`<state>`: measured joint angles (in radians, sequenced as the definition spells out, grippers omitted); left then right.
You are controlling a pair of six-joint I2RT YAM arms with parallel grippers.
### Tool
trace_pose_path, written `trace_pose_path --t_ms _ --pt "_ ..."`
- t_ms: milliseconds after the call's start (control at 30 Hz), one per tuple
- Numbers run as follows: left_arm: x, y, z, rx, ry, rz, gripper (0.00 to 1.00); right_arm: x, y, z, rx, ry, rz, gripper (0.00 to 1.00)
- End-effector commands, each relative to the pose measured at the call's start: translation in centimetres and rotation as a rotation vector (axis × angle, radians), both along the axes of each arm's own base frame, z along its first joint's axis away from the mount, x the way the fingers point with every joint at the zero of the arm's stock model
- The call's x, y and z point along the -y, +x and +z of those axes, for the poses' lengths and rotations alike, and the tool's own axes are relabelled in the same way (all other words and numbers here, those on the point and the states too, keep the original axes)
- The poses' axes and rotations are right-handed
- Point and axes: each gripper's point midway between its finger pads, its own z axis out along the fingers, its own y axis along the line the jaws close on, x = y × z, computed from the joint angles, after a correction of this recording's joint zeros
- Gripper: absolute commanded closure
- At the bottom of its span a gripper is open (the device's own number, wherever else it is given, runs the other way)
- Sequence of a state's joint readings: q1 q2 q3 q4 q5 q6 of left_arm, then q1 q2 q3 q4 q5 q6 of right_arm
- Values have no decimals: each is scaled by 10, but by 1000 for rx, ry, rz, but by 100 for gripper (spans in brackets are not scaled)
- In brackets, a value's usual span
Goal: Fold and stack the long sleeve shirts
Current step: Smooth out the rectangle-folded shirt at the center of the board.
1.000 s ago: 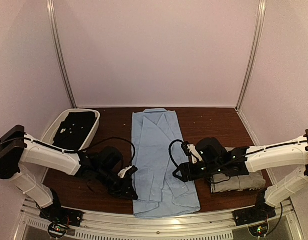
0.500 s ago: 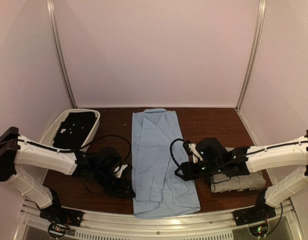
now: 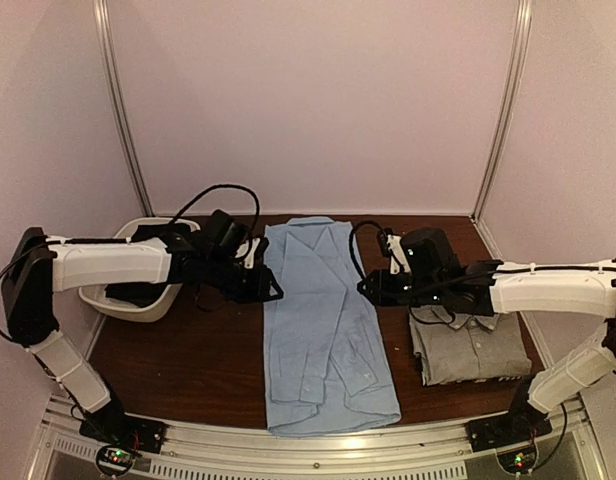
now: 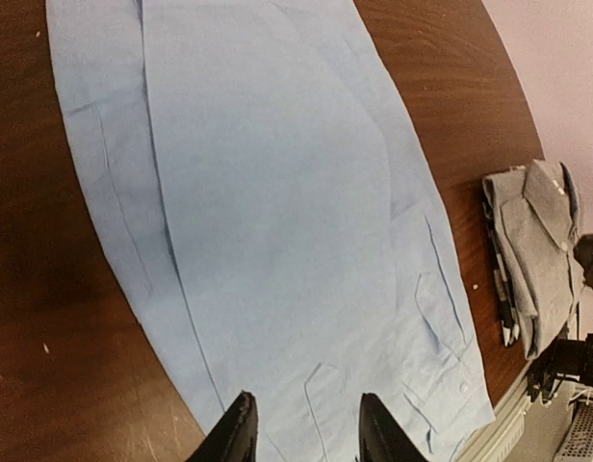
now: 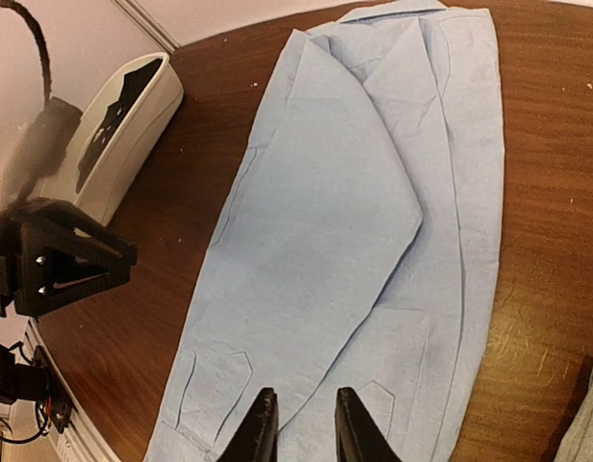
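Both moved farther: left pincer [image 3: 273,292], right pincer [image 3: 366,290] flank blue shirt [image 3: 323,340].

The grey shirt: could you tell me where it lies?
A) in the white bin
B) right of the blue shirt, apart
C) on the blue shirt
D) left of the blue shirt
B: the grey shirt lies folded right of the blue shirt, a gap between them.

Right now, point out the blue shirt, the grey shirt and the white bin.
blue shirt [image 3: 323,325], top view, the middle of its laid-out body.
grey shirt [image 3: 475,352], top view, its folded front.
white bin [image 3: 133,308], top view, its near wall.
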<state>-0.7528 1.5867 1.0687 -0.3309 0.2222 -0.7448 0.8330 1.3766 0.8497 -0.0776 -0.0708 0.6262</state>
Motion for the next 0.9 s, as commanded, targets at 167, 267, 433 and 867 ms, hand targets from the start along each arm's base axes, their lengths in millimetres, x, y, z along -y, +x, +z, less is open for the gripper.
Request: trace_pose_path --t_ms 167,267,433,867 --pt "44 152 3 174 -86 15 68 -6 46 8 22 48 11 82" --pt "53 188 -15 160 -136 22 69 -7 55 7 19 67 20 83" --pt "52 237 -40 148 -168 64 70 -8 64 0 2 68 33 84" --pt "-3 293 -100 75 -163 204 71 -27 72 -15 -40 107 84 84"
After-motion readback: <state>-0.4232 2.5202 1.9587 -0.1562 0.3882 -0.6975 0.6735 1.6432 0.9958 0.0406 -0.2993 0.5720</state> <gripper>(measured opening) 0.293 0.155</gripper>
